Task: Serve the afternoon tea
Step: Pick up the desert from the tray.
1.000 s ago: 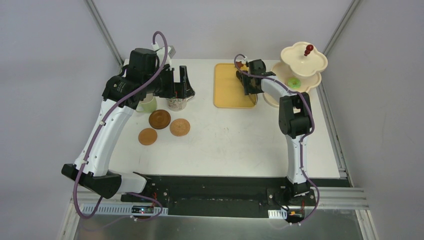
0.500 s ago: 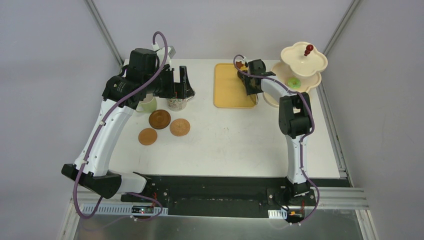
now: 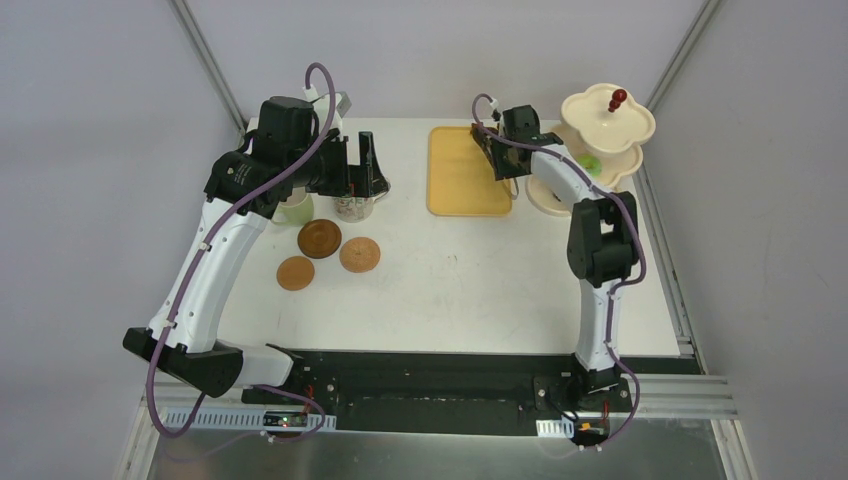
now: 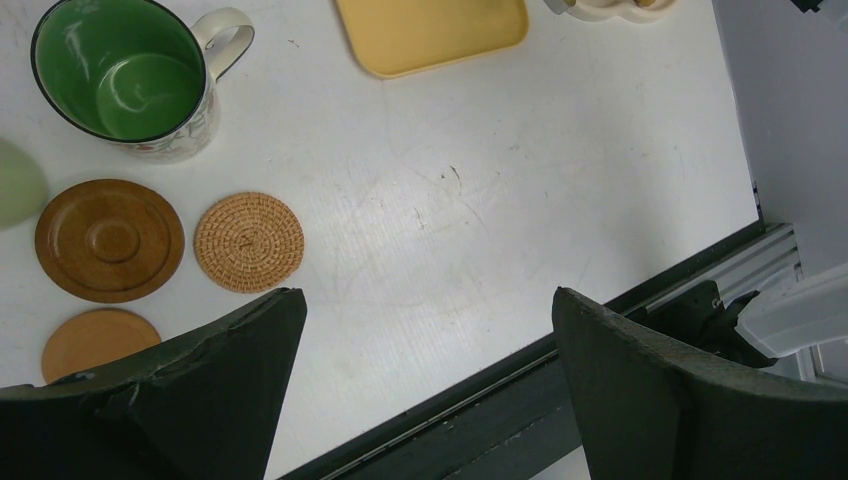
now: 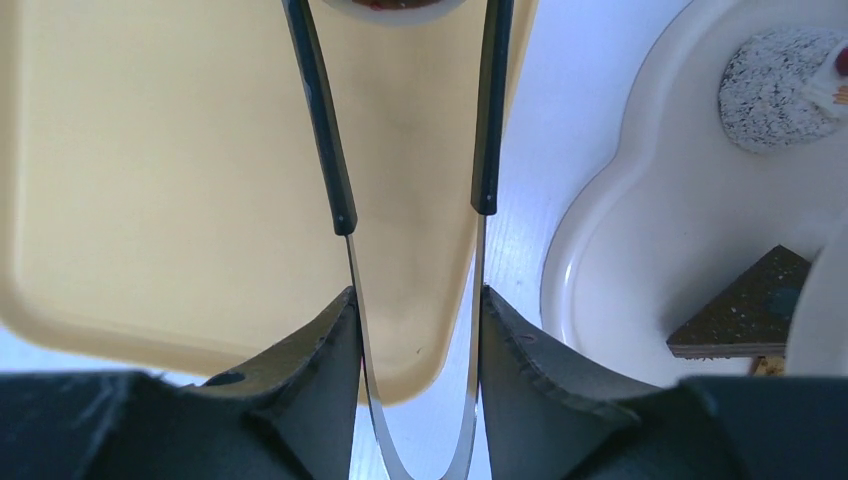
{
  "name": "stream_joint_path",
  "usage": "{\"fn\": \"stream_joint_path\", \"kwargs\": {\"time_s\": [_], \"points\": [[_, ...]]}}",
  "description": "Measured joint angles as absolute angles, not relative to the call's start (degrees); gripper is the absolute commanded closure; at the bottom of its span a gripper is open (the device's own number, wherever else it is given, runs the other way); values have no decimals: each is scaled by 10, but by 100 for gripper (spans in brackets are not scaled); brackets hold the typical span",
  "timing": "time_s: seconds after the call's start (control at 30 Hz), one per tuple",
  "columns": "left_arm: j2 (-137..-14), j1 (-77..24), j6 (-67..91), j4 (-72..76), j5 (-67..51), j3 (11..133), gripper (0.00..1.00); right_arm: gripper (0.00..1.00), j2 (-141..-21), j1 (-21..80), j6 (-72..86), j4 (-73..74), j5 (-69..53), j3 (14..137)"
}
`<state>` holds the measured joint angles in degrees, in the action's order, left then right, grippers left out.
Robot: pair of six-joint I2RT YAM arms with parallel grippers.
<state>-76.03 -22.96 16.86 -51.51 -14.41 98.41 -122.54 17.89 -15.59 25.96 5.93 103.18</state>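
**Left hand**: spread to its full width with nothing between the fingers, held in the air above the counter.
- Ahead of it, on the side of the finger seen at the left of the wrist view, the green-lined mug stands upright. It has a glossy green inside, a dark rim and a patterned outside. Its cream handle is turned toward the yellow tray.
- Three round coasters lie between that mug and the same finger.
  - The dark wooden coaster is turned with rings.
  - The woven coaster lies just beside it, not touching.
  - The plain coaster is lighter and smooth. It lies nearest the finger, which partly hides it.
- A pale mug stands near the dark wooden coaster, partly hidden by my left arm in the top view.

**Right hand**: partly closed, with both fingers pressed on the sprung metal end of the black tongs. I hold them pointing straight ahead over the yellow tray.
- The tongs' tips close on something pale and round at the top edge of the wrist view. Too little of it shows for me to say what it is.

**Stand**, to the right of my right hand: cream, three scalloped tiers, with a red knob on top.
- On the bottom tier, close to this hand, lie a speckled grey pastry and a brown wedge, apart from each other.
- A green pastry sits on the middle tier, just past my right arm in the top view.
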Motion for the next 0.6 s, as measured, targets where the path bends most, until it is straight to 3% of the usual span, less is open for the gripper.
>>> {"fn": "stream_joint_path", "kwargs": {"time_s": [0.6], "points": [[-746,-230,169,-513,-145,973,1,100,-981,178,-103,338,-20,921]]}}
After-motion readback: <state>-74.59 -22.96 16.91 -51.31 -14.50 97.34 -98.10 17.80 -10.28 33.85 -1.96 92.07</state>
